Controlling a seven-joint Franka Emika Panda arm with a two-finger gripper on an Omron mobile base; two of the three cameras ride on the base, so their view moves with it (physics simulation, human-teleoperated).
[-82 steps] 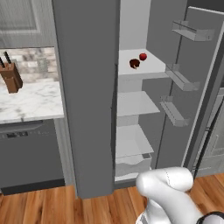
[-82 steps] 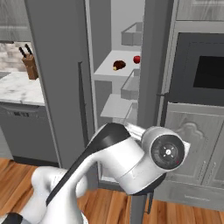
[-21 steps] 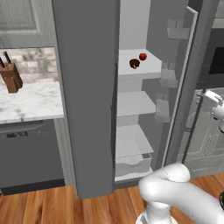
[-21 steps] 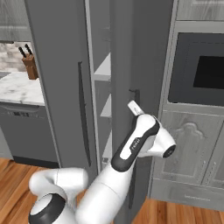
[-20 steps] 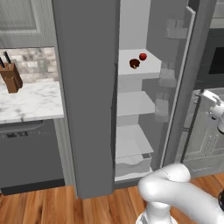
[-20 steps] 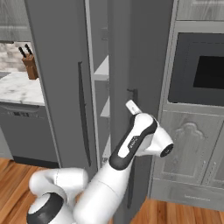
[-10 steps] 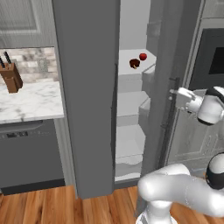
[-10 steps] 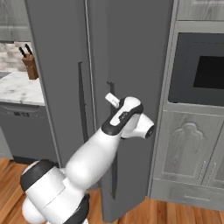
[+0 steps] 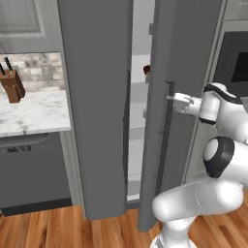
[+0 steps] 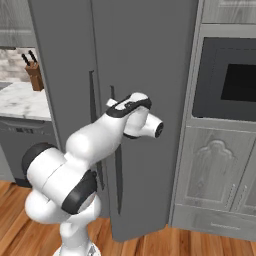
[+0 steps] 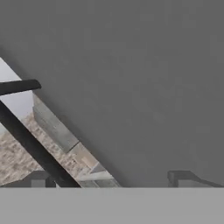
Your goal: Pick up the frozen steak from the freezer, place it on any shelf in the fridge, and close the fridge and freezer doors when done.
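Against the grey face of the fridge door (image 9: 186, 72), just beside its long dark handle (image 9: 163, 131): gripper (image 9: 175, 100) pressed flat to the slab, jaws spread wide, nothing between them. Fingertips (image 11: 181, 177) seen low in the hand view, with plain grey door surface straight ahead of them and the dark handle bar (image 11: 30, 146) crossing on a slant to one side.

Beyond the handle from the hand, past the door's free edge: a narrow gap into the fridge (image 9: 138, 121), white shelf (image 9: 138, 83) edges showing inside. On that shelf, above the hand's level, a small dark reddish lump (image 9: 146, 69), too cut off by the door edge to tell whether steak or the other item. Further across the gap: freezer door (image 9: 97, 97), shut. From the right base view, both doors (image 10: 145, 60) nearly flush, the two handles side by side, the hand (image 10: 112, 104) touching the wider one at handle height.

Well off beyond the freezer: marble counter (image 9: 29, 114) with knife block (image 9: 12, 87), dark dishwasher front (image 9: 31, 174) beneath. On the hand's other side: wall oven (image 10: 227, 82).
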